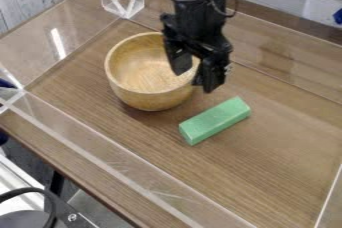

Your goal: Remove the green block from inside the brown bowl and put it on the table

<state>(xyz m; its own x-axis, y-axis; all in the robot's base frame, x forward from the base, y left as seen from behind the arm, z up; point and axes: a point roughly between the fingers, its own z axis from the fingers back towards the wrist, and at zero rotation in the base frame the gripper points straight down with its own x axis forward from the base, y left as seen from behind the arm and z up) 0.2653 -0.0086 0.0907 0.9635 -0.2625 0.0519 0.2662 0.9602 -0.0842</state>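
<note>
**Gripper open above bowl rim; green block on table**

The gripper [195, 69] points straight down over the right-hand rim of the brown bowl [144, 70]. I see its two black fingers [213, 75] spread apart, with nothing between them. One finger hangs in front of the bowl's inner wall and the other in front of the rim's outer edge; I cannot tell whether either one touches the wood.

The bowl sits upright on the table [281, 142], toward the back left of centre. I see only bare wood grain in the part of its interior that the gripper does not cover.

The green block [215, 120] lies flat on the table, outside the bowl, just beside its front-right side and apart from it. Its long axis runs diagonally, from lower left to upper right in the camera view. The gripper is above and behind the block and does not touch it.

Clear acrylic walls [80, 152] edge the tabletop.
</note>
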